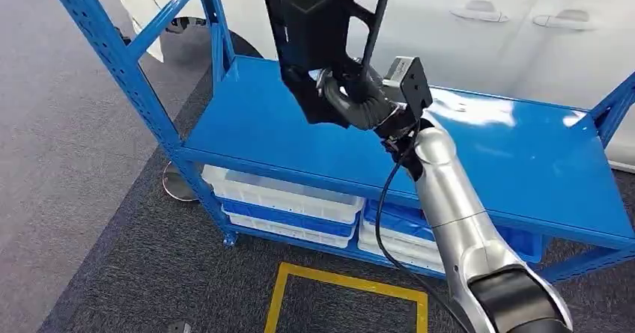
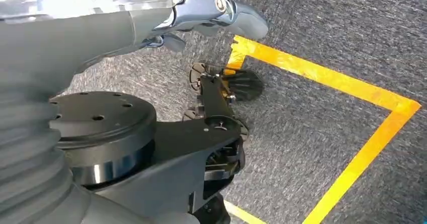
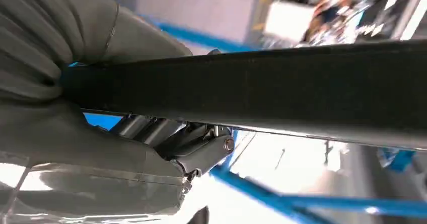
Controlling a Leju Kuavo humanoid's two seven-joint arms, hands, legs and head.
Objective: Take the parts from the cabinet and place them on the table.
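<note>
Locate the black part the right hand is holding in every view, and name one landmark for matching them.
Head view: black part at top centre, gripped by the right hand above the blue shelf.
Left wrist view: not in it.
Right wrist view: black part crosses the picture.
Shared landmark: the blue shelf frame.

place: car workshop; cues: white car [image 1: 464, 19] | blue steel rack [image 1: 299, 135] | yellow floor tape [image 1: 344, 288]

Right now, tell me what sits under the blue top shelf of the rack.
Under the blue top shelf, white bins and blue bins sit stacked on the lower level. Their contents are hidden by the shelf, and the right arm covers part of them.
</note>
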